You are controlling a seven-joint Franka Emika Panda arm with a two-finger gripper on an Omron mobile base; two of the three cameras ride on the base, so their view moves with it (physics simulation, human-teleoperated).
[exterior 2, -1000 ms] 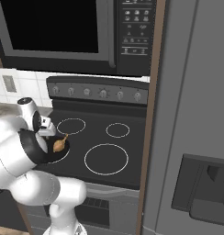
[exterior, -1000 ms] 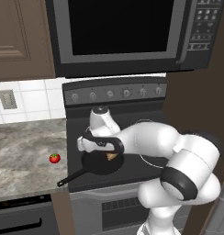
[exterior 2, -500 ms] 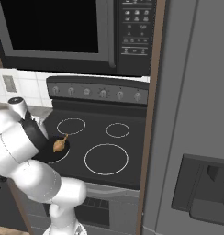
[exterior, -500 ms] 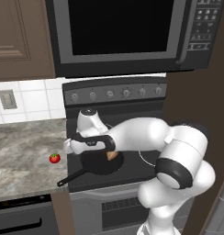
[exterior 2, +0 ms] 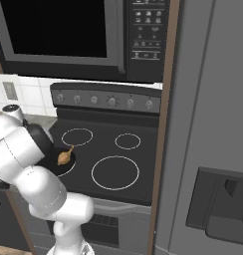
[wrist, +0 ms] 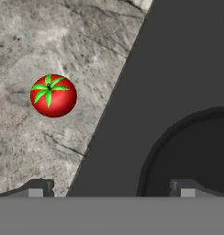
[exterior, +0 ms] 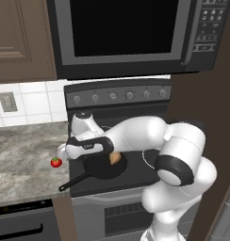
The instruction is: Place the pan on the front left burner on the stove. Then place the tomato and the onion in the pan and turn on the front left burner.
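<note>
Pretty clearly a home kitchen, rendered rather than real. There's a black glass-top stove [exterior 2: 106, 149] with white ring outlines and a knob panel at the back, a big black built-in microwave [exterior: 131, 33] right above it, a grey speckled stone counter [exterior: 22, 160] next to it, white tile backsplash [exterior: 32, 101], brown wood cabinets [exterior: 20, 40], plus a grey fridge door [exterior 2: 213, 124] with a dispenser.
</note>
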